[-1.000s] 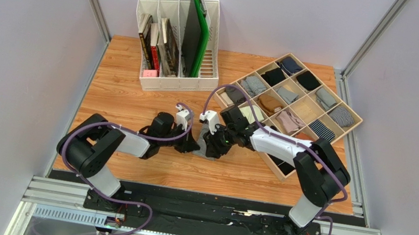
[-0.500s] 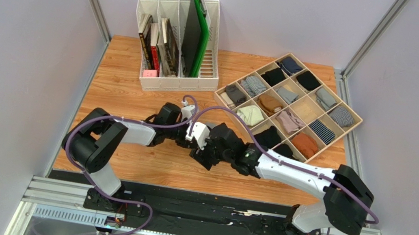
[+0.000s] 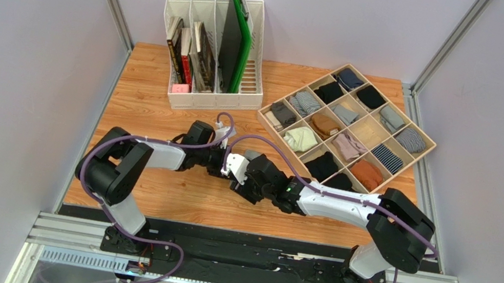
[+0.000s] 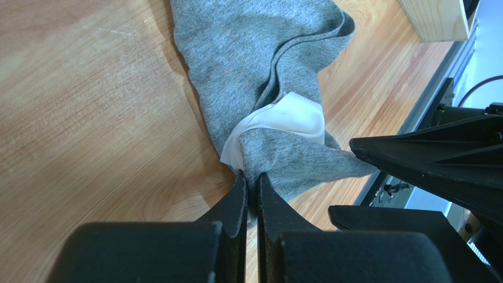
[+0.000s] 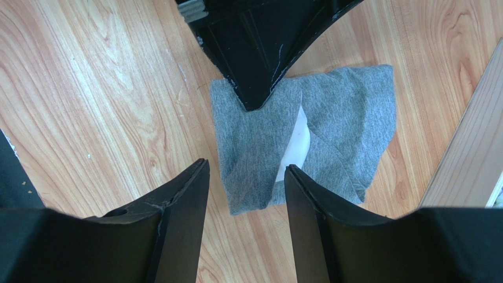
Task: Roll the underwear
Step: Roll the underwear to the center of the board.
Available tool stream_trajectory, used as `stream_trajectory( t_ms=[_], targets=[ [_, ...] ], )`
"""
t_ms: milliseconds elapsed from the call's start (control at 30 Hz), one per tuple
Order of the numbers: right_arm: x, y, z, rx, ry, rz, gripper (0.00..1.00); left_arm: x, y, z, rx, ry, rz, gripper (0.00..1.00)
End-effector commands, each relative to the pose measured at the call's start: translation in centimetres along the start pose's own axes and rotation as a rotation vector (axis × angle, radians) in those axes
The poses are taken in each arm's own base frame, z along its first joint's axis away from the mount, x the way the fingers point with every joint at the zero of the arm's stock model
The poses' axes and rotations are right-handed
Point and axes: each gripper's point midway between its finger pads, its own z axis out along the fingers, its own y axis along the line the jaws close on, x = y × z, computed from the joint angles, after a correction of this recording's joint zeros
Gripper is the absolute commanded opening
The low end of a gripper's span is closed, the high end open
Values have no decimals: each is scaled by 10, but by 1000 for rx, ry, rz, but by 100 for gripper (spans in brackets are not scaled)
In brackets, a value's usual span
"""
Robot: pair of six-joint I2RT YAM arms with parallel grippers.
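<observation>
Two robot arms are counted: one left arm [image 3: 160, 154] and one right arm [image 3: 335, 201]. One grey underwear [image 5: 348, 112] is seen mid-worktop. One white file rack [image 3: 216, 99] is placed at the far edge, and one wooden tray [image 3: 390, 105] of sixteen compartments at the far right corner.

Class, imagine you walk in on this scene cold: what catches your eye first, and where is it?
The crumpled grey underwear on the wooden table, mid-front, with the left jaws pinching its edge and the right jaws open above it. Then the compartment tray of rolled bundles, rear right.
</observation>
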Motion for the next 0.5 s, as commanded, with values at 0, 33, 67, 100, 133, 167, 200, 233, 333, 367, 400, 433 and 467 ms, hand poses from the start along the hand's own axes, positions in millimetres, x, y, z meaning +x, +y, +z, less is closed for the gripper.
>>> stream_trajectory(
  t_ms=[0, 33, 67, 100, 133, 167, 200, 233, 333, 367, 400, 433, 467],
  targets=[
    [-28, -4, -9, 39, -104, -28, 52, 4, 3, -1, -3, 46, 7, 0],
    [-32, -3, -10, 37, -111, -32, 52, 5, 3, -1, -5, 52, 4, 0],
    [-31, -2, -9, 36, -107, -37, 52, 3, 2, -2, -4, 50, 12, 0],
    [-31, 1, -9, 26, -107, -44, 52, 3, 3, -2, -7, 54, 10, 0],
    [-31, 4, -8, 14, -105, -49, 52, 0, 1, -2, -6, 54, 12, 0],
    [-30, 7, -7, 4, -100, -51, 51, -1, 2, -2, -7, 56, 16, 0],
    [-28, 8, -5, -3, -93, -52, 50, -1, 2, -2, -9, 59, 15, 0],
    [-28, 12, -4, -10, -90, -58, 50, -2, 1, -2, -9, 61, 16, 0],
    [-16, 17, 2, -28, -51, -62, 47, -2, 2, -2, -12, 67, 13, 0],
    [-13, 17, 3, -28, -38, -61, 45, -2, 2, -2, -12, 66, 17, 0],
    [-9, 17, 5, -26, -25, -60, 45, -2, 2, -2, -13, 68, 13, 0],
    [-4, 18, 8, -25, -12, -63, 45, -1, 3, -3, -14, 69, 12, 0],
    [-3, 18, 9, -23, -7, -61, 45, -2, 2, -2, -13, 70, 12, 0]
  ],
)
